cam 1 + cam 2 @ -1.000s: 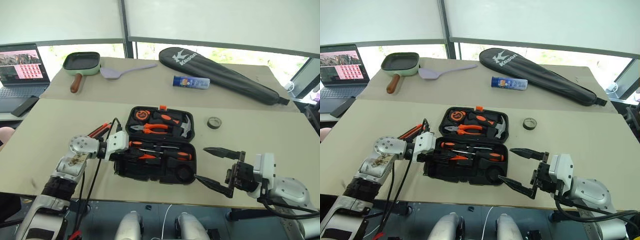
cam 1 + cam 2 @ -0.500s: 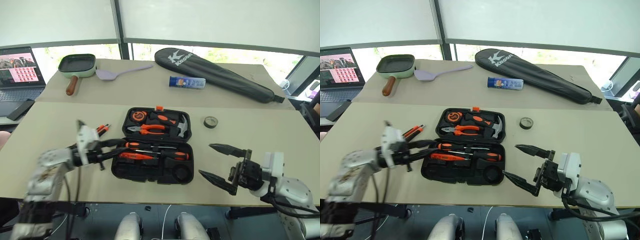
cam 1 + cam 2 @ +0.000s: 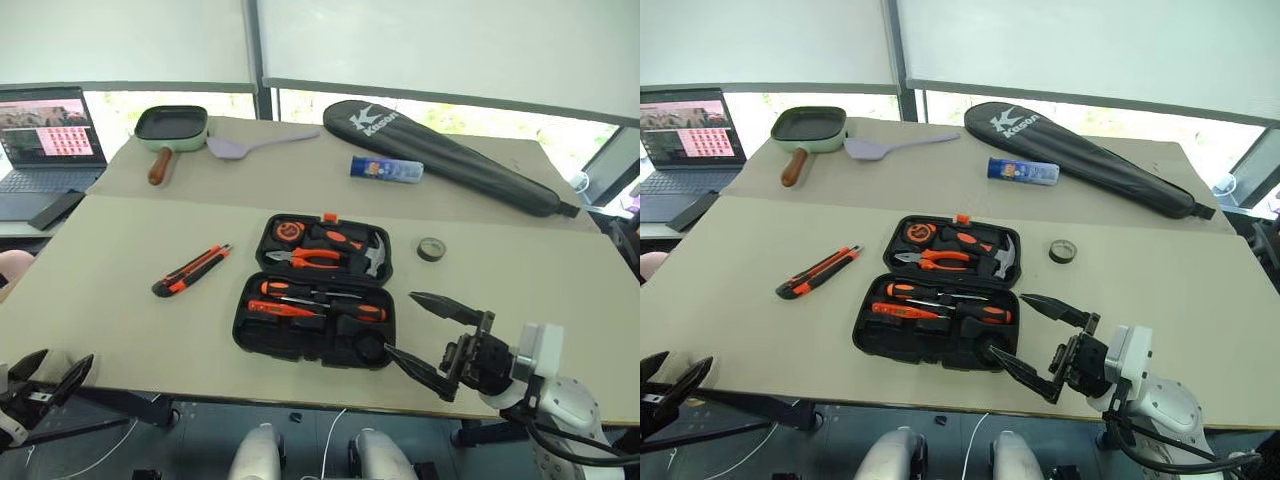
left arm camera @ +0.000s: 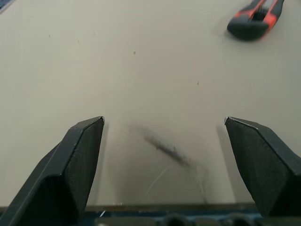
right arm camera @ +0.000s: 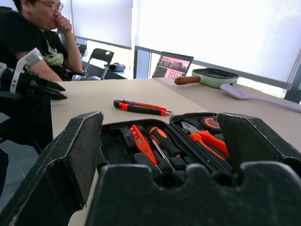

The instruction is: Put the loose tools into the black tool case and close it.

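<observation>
So the black tool case (image 3: 316, 300) is lying open flat in the middle of the beige table (image 3: 120, 250), lid half toward the far side with the pliers (image 3: 310, 259) and hammer (image 3: 372, 256) in their slots, and the near half has the two screwdrivers (image 3: 320, 292) plus the little orange tester pen (image 3: 280, 309) sitting in it. The utility knife (image 3: 191, 270) is out on the table, well off to the left of the case, lying at a slant. The small dark tape roll (image 3: 431, 248) is also loose, just off the case's far right corner. Left gripper (image 3: 48, 378) is way down at the near left edge of the table, fingers spread wide with nothing between them; its wrist view has bare tabletop and the knife's end up ahead. Right gripper (image 3: 440, 336) hangs just right of the case's near corner, jaws wide apart too and holding nothing, pointing in toward the case. Farther back there's a green pan (image 3: 170, 127), a purple spatula (image 3: 255, 144), a blue tube (image 3: 386, 168), a long black racket bag (image 3: 450, 155) and a laptop (image 3: 48, 140) off to the left. A person (image 5: 33, 40) is sitting beyond the table in the right wrist view.
</observation>
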{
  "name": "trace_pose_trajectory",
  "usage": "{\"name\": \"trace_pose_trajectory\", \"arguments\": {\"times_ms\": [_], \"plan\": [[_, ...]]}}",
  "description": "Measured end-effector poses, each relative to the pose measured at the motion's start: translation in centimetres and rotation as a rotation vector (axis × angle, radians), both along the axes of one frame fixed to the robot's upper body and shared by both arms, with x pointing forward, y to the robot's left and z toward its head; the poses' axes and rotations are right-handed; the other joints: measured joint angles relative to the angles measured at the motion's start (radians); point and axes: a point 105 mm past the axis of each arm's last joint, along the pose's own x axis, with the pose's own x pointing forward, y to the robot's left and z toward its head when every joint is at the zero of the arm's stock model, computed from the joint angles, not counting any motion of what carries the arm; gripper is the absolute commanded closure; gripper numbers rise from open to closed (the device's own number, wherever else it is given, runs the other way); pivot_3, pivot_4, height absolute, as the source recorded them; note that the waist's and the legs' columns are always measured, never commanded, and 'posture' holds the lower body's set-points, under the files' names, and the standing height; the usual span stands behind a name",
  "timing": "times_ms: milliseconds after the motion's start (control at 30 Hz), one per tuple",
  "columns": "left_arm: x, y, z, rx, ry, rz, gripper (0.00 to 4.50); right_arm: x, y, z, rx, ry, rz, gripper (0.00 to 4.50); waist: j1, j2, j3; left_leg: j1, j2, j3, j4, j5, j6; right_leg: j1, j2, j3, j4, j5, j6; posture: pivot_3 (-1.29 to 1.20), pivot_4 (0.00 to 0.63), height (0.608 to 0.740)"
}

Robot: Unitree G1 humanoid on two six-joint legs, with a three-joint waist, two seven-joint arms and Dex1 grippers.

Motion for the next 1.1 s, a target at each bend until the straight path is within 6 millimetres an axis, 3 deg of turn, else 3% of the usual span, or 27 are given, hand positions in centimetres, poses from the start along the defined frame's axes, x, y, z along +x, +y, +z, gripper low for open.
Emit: {"name": "trace_pose_trajectory", "arguments": {"times_ms": [100,167,233,300,467,533,567,800,1033,1100], "plan": [[4.3,-2.1,2.0,0.002,-0.029,-0.136,0.10,0.1,0.3,0.3,0.002,-0.013,0.003,0.00,0.008,-0.002,0.000,-0.001,-0.001,0.002,0.000,0.001,-0.001,0.000,0.000,-0.002,0.000,0.001,0.000,0.00,0.150,0.740],[8.2,-4.1,4.9,0.049,-0.065,-0.249,0.10,0.1,0.6,0.9,0.005,-0.025,0.014,0.00,0.004,-0.004,-0.002,-0.001,-0.001,0.005,0.000,0.004,0.002,0.000,0.002,-0.002,0.000,0.004,0.005,0.00,0.150,0.740],[10.2,-5.4,6.5,0.113,-0.066,-0.312,0.10,0.0,0.7,1.2,0.008,-0.015,0.030,0.00,-0.011,-0.007,-0.004,-0.001,-0.001,0.005,0.000,0.006,0.006,0.004,0.002,-0.001,0.000,0.005,0.006,0.00,0.150,0.740],[11.6,-6.4,6.5,0.132,-0.038,-0.349,0.10,-0.2,0.9,1.1,0.007,0.011,0.034,0.00,-0.026,-0.006,-0.005,0.000,-0.001,0.004,-0.003,0.005,0.007,0.003,0.003,0.003,0.000,0.005,0.006,0.00,0.150,0.740],[14.6,-8.4,2.8,0.135,0.170,-0.445,0.10,0.2,1.2,1.2,0.010,0.017,0.027,0.00,-0.038,-0.005,-0.004,-0.003,-0.001,0.006,-0.006,0.005,0.007,-0.002,0.008,0.003,0.002,0.004,0.004,0.00,0.150,0.740],[15.1,-8.5,1.6,0.148,0.229,-0.453,0.10,0.1,1.2,1.2,-0.001,0.017,0.031,0.00,-0.038,-0.005,-0.004,-0.004,-0.001,0.006,-0.006,0.005,0.007,-0.002,0.009,0.003,0.001,0.004,0.004,0.00,0.150,0.740],[15.2,-8.5,1.5,0.160,0.239,-0.460,0.34,0.0,1.1,1.0,-0.014,0.026,0.035,0.00,-0.036,-0.005,-0.004,-0.004,-0.001,0.006,-0.007,0.005,0.007,-0.002,0.008,0.003,0.001,0.003,0.004,0.00,0.150,0.740],[14.8,-8.6,1.1,0.179,0.249,-0.517,2.69,-0.7,0.7,0.1,-0.054,0.098,0.047,0.00,-0.032,-0.005,-0.004,-0.002,-0.002,0.008,-0.006,0.005,0.007,0.000,0.006,0.003,0.001,0.003,0.005,0.00,0.150,0.740],[14.2,-9.1,1.2,0.202,0.145,-0.573,2.75,-0.9,0.1,0.2,-0.065,0.098,0.045,0.00,-0.032,-0.005,-0.004,-0.003,-0.002,0.008,-0.006,0.005,0.007,-0.001,0.006,0.003,0.001,0.003,0.005,0.00,0.150,0.740],[14.0,-11.0,3.0,0.103,0.025,-0.661,2.75,-0.9,-0.1,0.2,-0.068,0.100,0.042,0.00,-0.027,-0.007,-0.003,-0.005,-0.001,0.007,-0.005,0.005,0.007,-0.001,0.005,0.002,0.001,0.003,0.006,0.00,0.150,0.740]]}}
